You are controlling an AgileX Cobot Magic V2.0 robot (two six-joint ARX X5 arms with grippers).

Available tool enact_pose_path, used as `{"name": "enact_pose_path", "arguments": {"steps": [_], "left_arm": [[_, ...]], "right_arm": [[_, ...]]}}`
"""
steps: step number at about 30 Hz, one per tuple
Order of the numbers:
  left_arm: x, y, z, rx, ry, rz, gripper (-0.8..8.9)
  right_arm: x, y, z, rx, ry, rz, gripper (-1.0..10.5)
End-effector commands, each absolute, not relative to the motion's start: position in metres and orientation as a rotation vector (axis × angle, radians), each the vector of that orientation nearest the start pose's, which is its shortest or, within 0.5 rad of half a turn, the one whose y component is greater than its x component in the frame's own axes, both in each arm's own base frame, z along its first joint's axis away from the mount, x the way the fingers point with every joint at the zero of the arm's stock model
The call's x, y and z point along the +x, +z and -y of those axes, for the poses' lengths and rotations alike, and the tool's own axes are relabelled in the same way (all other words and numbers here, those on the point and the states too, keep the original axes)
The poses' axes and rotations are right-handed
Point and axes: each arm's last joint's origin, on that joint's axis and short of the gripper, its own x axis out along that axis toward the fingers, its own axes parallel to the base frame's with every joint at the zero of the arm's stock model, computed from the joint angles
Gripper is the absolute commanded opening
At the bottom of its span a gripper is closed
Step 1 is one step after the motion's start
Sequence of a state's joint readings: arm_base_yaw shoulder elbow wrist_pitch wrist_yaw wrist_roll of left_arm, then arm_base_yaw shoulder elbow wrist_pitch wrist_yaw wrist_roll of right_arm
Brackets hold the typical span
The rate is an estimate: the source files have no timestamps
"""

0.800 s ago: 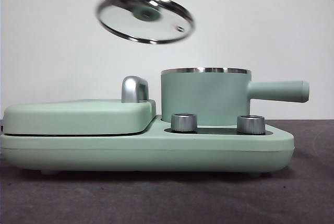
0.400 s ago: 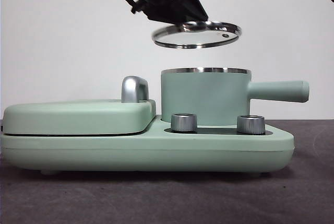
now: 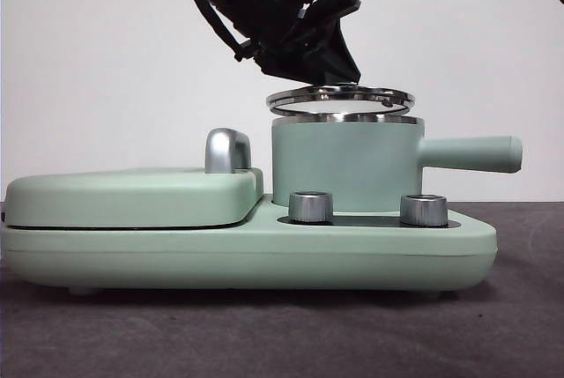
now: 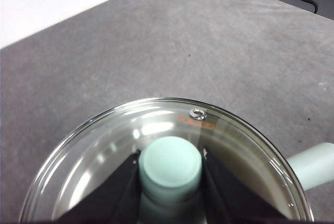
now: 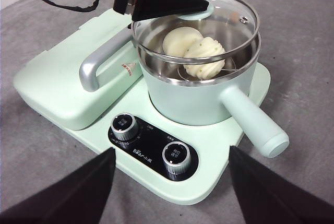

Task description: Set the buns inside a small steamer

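A grey counter (image 3: 282, 334) meets a white wall (image 3: 88, 70). At frame centre, the left gripper (image 4: 170, 182) clamps the glass lid's (image 3: 340, 96) knob (image 4: 170, 164) just above the small steamer (image 3: 345, 165), with both buns (image 5: 195, 51) inside. The right gripper (image 5: 172, 182) is spread wide and holds nothing.

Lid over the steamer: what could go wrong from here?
1. The lid hangs just above the steamer rim, not seated. If it comes down off-centre, an edge could catch the steel rim and sit tilted.
2. The left gripper holds it only by the knob; an early release could drop it with a clatter.
3. The buns sit below the rim, so the lid should not press on them.
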State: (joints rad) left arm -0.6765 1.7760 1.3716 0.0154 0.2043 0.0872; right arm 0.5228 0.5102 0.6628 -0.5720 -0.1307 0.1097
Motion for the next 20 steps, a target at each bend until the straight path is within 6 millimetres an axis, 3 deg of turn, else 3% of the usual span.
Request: {"name": "enact_pose_path", "arguments": {"steps": [1, 20], "left_arm": [[0.3164, 0.2907, 0.2741, 0.198, -0.916, -0.278, 0.11], [0.3117, 0.2878, 0.2782, 0.224, -0.894, -0.304, 0.13]], "right_arm": [[0.0942, 0.2935, -0.0595, 0.029, 0.626, -0.44, 3.4], [0.0945, 0.2934, -0.0591, 0.026, 0.608, -0.438, 3.4]]}}
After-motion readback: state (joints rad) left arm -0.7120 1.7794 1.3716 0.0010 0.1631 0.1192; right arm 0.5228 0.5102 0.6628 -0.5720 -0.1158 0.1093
